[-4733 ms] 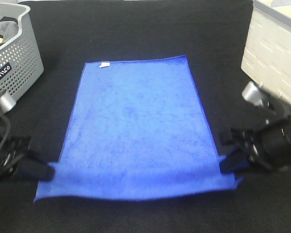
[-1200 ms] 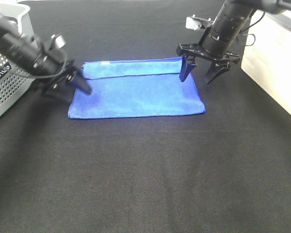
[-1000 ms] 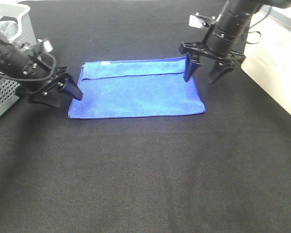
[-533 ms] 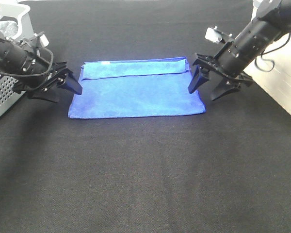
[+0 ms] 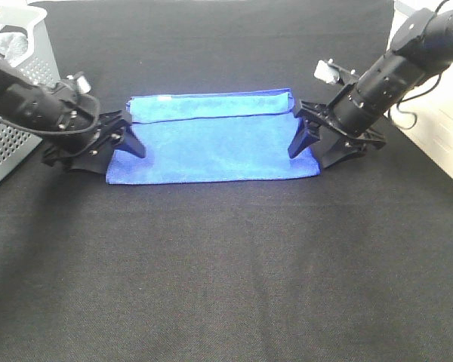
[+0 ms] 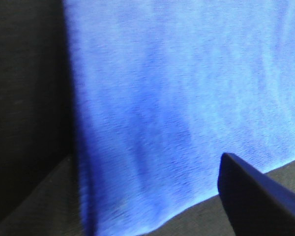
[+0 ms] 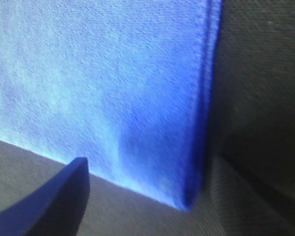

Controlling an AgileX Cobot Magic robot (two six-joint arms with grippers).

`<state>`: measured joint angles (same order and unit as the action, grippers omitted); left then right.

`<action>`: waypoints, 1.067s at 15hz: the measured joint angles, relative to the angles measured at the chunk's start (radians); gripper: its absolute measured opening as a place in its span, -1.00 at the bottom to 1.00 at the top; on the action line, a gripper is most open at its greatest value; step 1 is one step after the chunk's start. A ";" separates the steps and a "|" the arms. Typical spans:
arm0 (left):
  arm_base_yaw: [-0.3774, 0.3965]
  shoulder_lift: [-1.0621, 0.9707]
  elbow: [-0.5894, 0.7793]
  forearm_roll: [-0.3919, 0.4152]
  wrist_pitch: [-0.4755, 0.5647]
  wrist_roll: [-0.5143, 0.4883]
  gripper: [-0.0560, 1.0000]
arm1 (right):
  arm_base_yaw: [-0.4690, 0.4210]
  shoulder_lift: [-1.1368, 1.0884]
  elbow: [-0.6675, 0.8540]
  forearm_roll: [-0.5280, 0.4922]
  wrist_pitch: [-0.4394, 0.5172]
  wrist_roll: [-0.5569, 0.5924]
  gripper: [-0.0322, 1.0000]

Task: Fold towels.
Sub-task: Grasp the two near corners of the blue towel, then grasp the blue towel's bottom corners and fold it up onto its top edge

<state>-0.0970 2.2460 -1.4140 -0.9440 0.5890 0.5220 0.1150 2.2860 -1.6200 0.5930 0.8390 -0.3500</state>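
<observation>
Upper centre of the high view: blue towel [image 5: 219, 147] lies flat on the black table cover [image 5: 226, 271], folded into a wide rectangle. A narrower flap is layered along its upper edge. Small white tag [image 5: 162, 98] sits at the upper left corner of that flap.

Left gripper [image 5: 123, 154] is low at the towel's left short edge with its jaws apart and nothing clamped. One finger points over the lower left part of the cloth. Left wrist view shows the towel [image 6: 187, 98] filling most of the frame, with its edge against black fabric and one dark fingertip [image 6: 255, 196] at the lower right.

Right gripper [image 5: 308, 157] is at the towel's right short edge near the lower right corner, jaws also spread and gripping nothing. Right wrist view shows the towel [image 7: 98, 73] with its stitched hem and a corner, and one fingertip [image 7: 49, 201] over black fabric just beside the cloth edge.

Grey perforated basket [image 5: 15, 113] is at upper left, near the left arm and apart from the towel. White box [image 5: 447, 143] is at the right edge of the frame.
</observation>
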 joint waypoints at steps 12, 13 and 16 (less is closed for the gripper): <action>-0.041 0.021 -0.003 0.005 -0.004 -0.001 -0.87 | -0.002 0.074 -0.016 0.115 -0.023 0.002 -0.94; -0.031 0.015 -0.003 0.016 0.032 -0.002 -0.87 | -0.002 0.060 -0.016 0.082 0.001 0.020 -0.94; 0.017 -0.068 0.013 0.126 0.148 -0.005 -0.87 | -0.002 -0.019 0.032 0.041 0.047 0.047 -0.94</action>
<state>-0.0800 2.1780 -1.4010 -0.8180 0.7370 0.5170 0.1130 2.2670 -1.5880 0.6340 0.8860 -0.3030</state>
